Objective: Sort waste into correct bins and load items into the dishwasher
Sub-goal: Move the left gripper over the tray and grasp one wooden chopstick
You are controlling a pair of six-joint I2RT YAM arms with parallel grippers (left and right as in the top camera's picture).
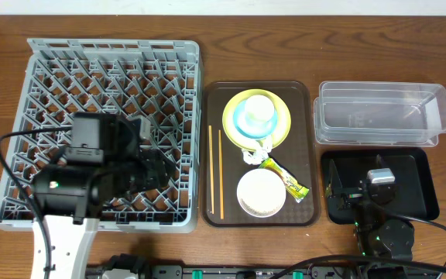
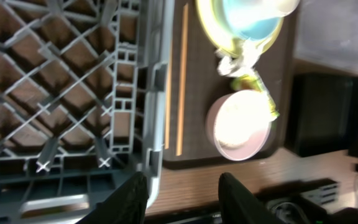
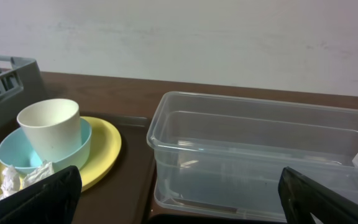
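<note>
The left end effector hangs over the right side of the dish rack, jaws partly apart with nothing between them. The right end effector stands wide and empty above the black tray, beside the clear tub. On the brown tray the snack wrapper lies between the white bowl and the plate; it is probably feather-light, thin and slippery, so a pinch across its middle looks safest.
</note>
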